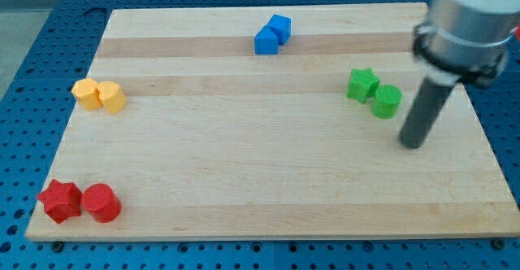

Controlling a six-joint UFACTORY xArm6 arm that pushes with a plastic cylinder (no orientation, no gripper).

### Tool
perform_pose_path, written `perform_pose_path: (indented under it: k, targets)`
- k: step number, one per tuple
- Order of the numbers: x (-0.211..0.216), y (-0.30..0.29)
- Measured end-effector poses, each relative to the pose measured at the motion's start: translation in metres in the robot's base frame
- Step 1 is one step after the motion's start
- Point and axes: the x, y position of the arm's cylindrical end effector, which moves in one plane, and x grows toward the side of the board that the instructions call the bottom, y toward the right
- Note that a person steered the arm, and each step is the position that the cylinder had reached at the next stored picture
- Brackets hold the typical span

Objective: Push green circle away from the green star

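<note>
Scanning from the view's left: red star [60,201] and red circle [101,203] sit touching near the board's [244,180] bottom-left corner, yellow pair [98,96] touching up the left edge, two blue blocks [272,35] touching near the top centre. None of those matter here. Right side is the job: green star [362,84] with green circle [387,101] pressed against it at the star's 4 o'clock. No gap between them that we can see, so the push isn't done. Our rod ends in my tip [413,143], which sits at roughly 5 o'clock of the circle, near it but clear of it, not touching. No gripper on this rig, so nothing to open or close; the rod holds nothing. We read this as the approach step: tip is close but on the wrong side. Pushing from here would drive the circle toward 11 o'clock, straight into the star. Next move calls for getting around to the star side, though the two blocks touch, so there's no slot between them. Best bet, in our judgement: come in at the circle's 12 to 1 o'clock and shove it toward 6 or 7 o'clock, glancing it off the star. Risk is clipping the star and dragging both along.
</note>
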Motion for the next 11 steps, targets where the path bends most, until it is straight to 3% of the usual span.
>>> perform_pose_path:
  k: [1,3,5,10,11]
  targets:
    - [-0.049,0.037]
    - [-0.054,-0.041]
    - [-0.019,-0.147]
    - [0.051,-0.226]
    - [0.051,-0.27]
